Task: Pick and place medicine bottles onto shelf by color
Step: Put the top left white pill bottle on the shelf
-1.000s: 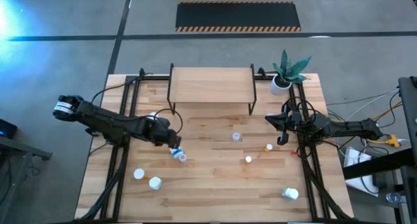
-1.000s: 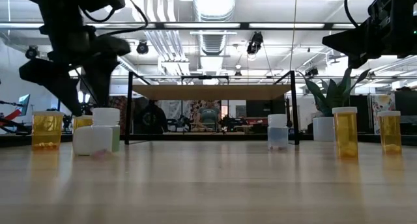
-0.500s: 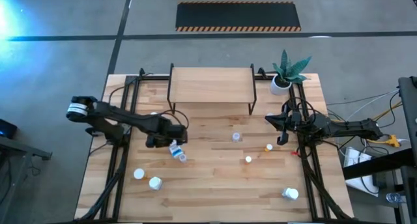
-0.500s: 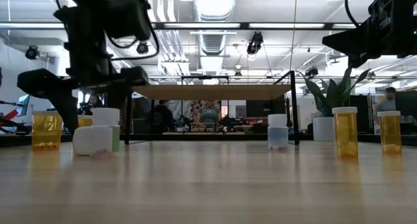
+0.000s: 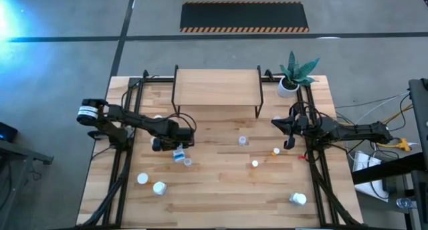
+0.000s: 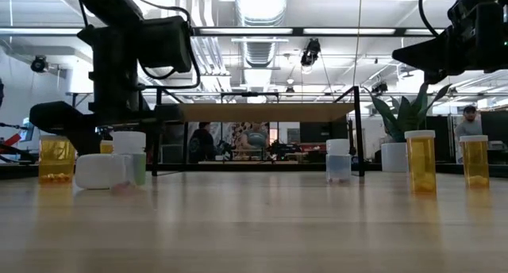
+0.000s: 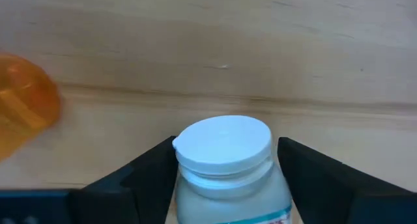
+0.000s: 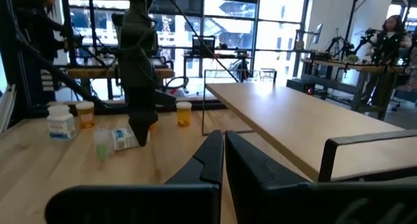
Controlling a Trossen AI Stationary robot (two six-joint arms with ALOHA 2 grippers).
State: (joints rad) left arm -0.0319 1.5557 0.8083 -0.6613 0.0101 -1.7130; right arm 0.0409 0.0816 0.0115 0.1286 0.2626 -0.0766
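A white medicine bottle with a white cap lies on its side on the table, left of centre. My left gripper is open and points down over it, one finger on each side of the cap end. A small pale bottle stands just beside it. The shelf stands at the table's far edge with nothing on its board. My right gripper is shut and empty, held above the table's right side. My left gripper comes from above, its open fingers on either side of the white bottle's cap end. One finger meets the cap's rim. The other finger stands a little off it. The bottle lies on its side on the table.
Further bottles stand at the centre, right of centre, near right and near left. An orange bottle stands close to the left gripper. A potted plant stands at the far right corner.
My left gripper has turned about over the white bottle and come down around it, as the arm swung toward the table's right. The white bottle has slid a little toward the table's left, still on its side.
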